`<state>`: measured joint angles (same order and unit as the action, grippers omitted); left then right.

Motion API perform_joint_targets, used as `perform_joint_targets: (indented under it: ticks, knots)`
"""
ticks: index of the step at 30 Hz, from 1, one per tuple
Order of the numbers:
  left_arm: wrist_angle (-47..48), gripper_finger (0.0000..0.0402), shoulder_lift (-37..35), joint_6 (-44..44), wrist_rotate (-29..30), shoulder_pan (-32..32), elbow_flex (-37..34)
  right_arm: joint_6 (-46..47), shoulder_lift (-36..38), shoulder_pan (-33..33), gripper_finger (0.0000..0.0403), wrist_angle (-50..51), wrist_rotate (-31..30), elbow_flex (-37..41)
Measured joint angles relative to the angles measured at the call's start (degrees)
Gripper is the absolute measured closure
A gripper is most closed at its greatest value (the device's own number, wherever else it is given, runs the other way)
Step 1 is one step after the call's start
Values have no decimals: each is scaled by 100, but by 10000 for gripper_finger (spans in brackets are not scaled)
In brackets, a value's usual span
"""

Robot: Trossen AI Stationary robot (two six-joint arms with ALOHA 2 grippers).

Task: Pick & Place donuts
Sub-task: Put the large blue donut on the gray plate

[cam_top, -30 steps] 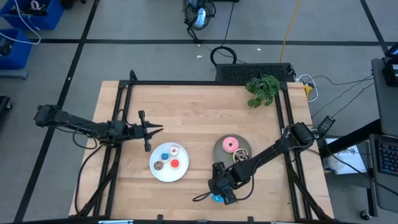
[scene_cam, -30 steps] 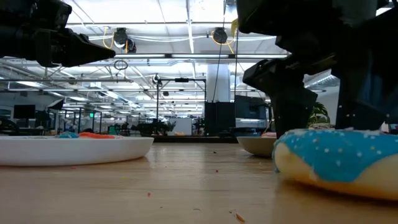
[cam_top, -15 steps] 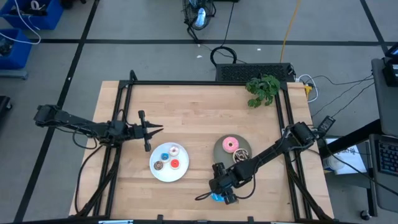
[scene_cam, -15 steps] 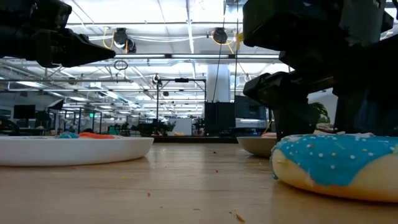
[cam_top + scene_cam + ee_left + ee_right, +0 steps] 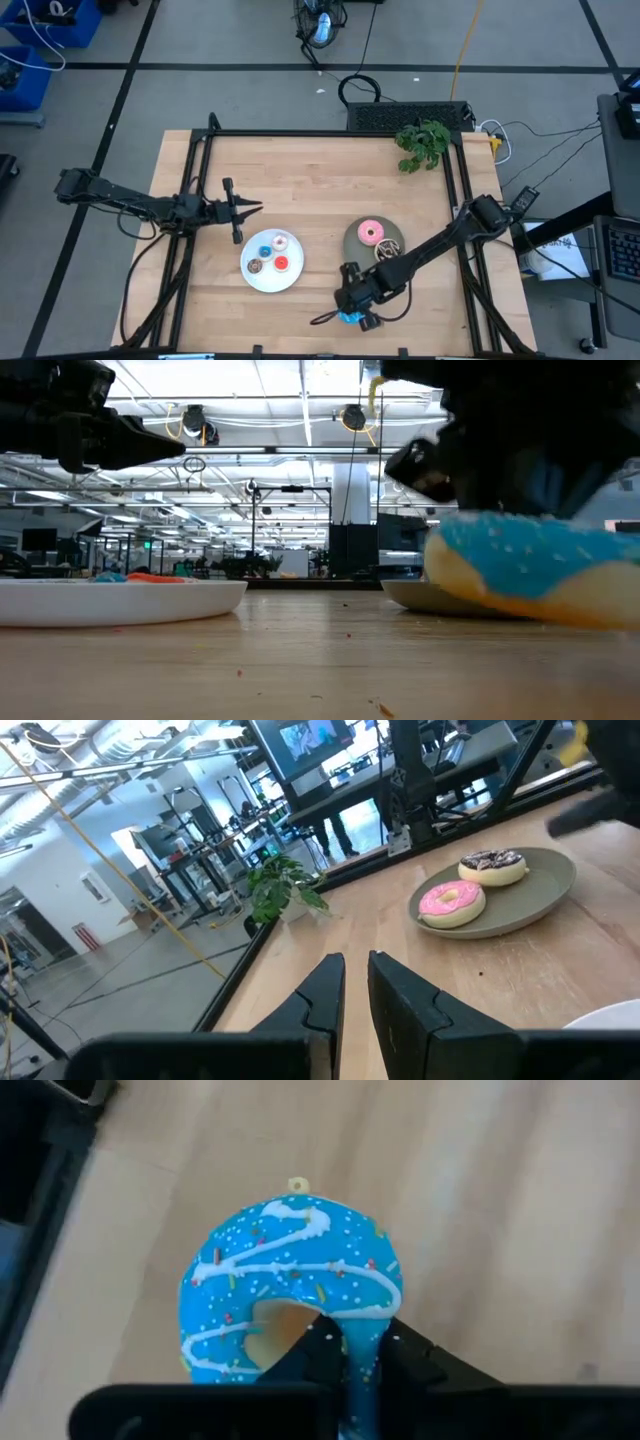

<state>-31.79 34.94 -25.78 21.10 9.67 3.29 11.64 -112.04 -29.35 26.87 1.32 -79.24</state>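
Near the grey plate (image 5: 357,243), on its table-edge side, the right gripper (image 5: 352,1352) pinches the blue donut's (image 5: 290,1280) ring wall, one finger through the hole. It appears light, soft, squashable. Left gripper (image 5: 355,982) waits beyond the white plate (image 5: 259,279), fingers nearly together.

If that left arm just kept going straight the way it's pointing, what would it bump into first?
Probably nothing on the table: the left end effector, its fingers nearly shut, points over bare wood between the grey plate and the small plant, though depth is hard to judge.
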Motion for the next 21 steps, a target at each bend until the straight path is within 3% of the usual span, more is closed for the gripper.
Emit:
perform_joint_targets:
  ticks: [5, 14, 21]
  knots:
    - [-7, 346, -2, 0, -1, -1, 0, 370, 294, -1, 394, 1390, -555, -768]
    - [11, 346, -2, 2, -2, 0, 0, 1509, 535, 13, 388, 3708, -728, -2093]
    - [18, 346, -2, 4, -2, -1, 0, 2102, 530, 13, 390, 4197, -536, -2512]
